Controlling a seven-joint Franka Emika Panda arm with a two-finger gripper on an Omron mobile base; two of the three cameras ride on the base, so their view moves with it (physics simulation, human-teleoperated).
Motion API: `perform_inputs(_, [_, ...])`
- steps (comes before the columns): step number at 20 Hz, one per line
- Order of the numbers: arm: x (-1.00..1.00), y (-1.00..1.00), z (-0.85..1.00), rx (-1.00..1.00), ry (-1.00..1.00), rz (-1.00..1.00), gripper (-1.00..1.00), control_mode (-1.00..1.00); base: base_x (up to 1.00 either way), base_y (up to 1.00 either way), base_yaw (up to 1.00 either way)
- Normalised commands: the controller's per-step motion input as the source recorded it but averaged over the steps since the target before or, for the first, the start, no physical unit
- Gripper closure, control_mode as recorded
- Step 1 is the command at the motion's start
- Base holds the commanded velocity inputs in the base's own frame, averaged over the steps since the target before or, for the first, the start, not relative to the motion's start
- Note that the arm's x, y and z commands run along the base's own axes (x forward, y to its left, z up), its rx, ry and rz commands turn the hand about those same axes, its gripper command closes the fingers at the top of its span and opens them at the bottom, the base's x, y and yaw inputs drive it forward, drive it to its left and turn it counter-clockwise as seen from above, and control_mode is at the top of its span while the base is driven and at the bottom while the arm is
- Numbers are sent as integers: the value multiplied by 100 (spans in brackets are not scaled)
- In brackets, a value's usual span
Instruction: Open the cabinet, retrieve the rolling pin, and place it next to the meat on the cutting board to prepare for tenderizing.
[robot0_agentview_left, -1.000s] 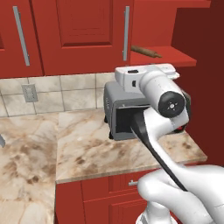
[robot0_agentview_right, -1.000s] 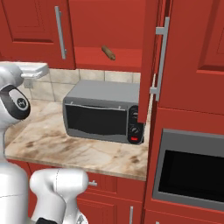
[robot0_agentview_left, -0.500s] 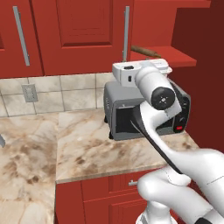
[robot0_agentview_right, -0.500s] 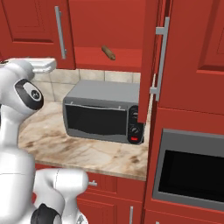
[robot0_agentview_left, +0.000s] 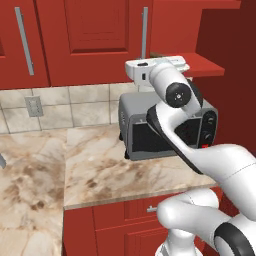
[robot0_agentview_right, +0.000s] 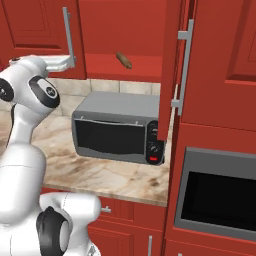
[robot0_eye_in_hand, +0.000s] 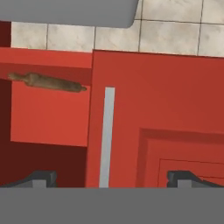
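My pincer (robot0_eye_in_hand: 109, 178) is spread wide and empty; in the hand view its two dark tips sit far apart, one on either side of the silver bar handle (robot0_eye_in_hand: 106, 135) of the closed door. In the right base view the hand (robot0_agentview_right: 57, 62) sits just beside that same handle, at the lower edge of the cabinet (robot0_agentview_right: 125, 35).

Cabinet: the right-hand door (robot0_agentview_right: 172, 65) is swung out, edge-on to the right base camera. The left door (robot0_agentview_left: 95, 35) is shut. The red shelf (robot0_agentview_right: 135, 67) inside is exposed.

Rolling pin (robot0_agentview_right: 124, 60): it lies flat on that shelf, inside the open half of the cabinet and above the toaster oven (robot0_agentview_right: 117, 127). Nothing is touching it. In the hand view the rolling pin (robot0_eye_in_hand: 46, 82) shows as a slim brown bar past the edge of the closed door.

The relation that matters: the pin lies to the open-door side of my pincer and deeper into the cabinet, not between the tips. Its long axis runs mostly front-to-back across the shelf, angled a little sideways in the right base view. My judgement: I need to shift sideways clear of the closed door's edge, reach in over the shelf, and close across the pin's middle, tips square to its length.

Cutting board and meat: not placed from here.
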Motion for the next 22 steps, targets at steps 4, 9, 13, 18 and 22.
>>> perform_inputs(4, [41, 0, 0, 0, 0, 0, -100, -100, 0, 0, 0])
perform_inputs(9, [42, -2, 0, 0, 0, -1, -100, -100, 0, 0, 0])
perform_inputs(13, [41, -4, 0, 0, 0, 0, -100, -100, 0, 0, 0])
perform_inputs(18, [48, -1, 0, 0, 0, 0, -100, -100, 0, 0, 0])
perform_inputs(22, [49, 0, 0, 0, 0, 0, -100, -100, 0, 0, 0])
